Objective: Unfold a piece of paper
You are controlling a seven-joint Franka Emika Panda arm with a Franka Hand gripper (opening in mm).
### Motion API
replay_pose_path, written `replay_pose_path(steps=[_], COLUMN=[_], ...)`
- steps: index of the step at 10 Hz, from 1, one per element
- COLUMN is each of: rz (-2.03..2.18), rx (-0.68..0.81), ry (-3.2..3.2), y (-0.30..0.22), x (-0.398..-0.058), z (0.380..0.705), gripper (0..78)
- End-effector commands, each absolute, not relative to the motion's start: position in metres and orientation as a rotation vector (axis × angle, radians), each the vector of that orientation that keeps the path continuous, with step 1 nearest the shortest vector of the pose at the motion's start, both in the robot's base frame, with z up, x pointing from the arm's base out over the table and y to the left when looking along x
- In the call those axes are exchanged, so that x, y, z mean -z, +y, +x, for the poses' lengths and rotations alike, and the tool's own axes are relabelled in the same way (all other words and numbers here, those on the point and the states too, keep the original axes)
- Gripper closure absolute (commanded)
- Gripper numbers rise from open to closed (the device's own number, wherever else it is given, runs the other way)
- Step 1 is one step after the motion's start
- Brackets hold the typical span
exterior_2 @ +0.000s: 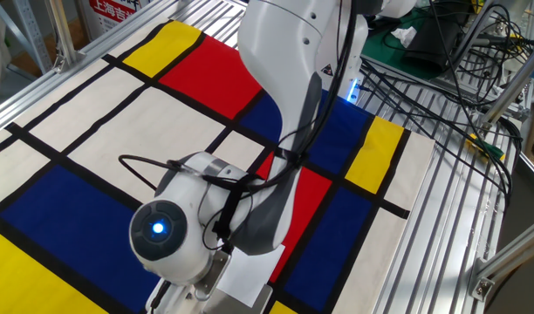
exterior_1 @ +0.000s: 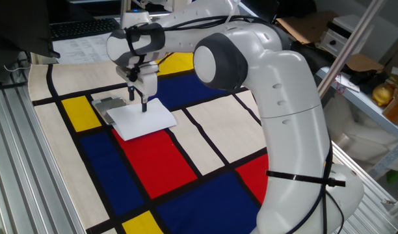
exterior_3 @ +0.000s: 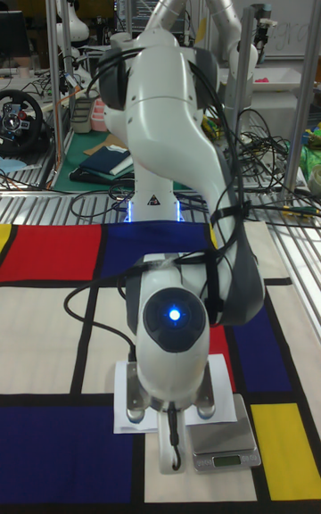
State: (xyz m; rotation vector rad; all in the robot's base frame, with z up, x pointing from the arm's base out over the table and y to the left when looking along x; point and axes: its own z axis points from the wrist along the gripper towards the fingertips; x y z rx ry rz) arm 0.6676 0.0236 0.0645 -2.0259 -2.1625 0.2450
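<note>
The piece of paper [exterior_1: 142,119] lies folded and flat on the red and cream patches of the checked cloth. Its corner also shows under the arm in the other fixed view [exterior_2: 247,272] and in the tall view [exterior_3: 124,395]. My gripper [exterior_1: 138,101] points down over the paper's far edge, open, its two dark fingers wide apart. One fingertip [exterior_1: 144,108] is at or just above the sheet, and the other hangs by the edge beside the grey plate [exterior_1: 108,106]. Nothing is held. In the other two views the wrist hides the fingers.
The small grey plate [exterior_3: 224,441] lies against the paper's edge. Printed sheets [exterior_1: 88,45] and a keyboard [exterior_1: 82,27] lie beyond the cloth's far edge. Aluminium rails [exterior_1: 17,162] border the cloth. Cables [exterior_2: 441,78] and cardboard boxes [exterior_1: 316,29] crowd the arm's base side.
</note>
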Motion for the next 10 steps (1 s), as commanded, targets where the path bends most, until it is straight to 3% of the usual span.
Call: replay_pose_path(steps=[1,10], rz=[-2.041,-1.945], rx=[-0.298,-0.399], ry=[-2.142,-2.135], y=[0.023,0.022], x=[-0.078,-0.084], z=[0.667,0.647], gripper=[0.1,0.1])
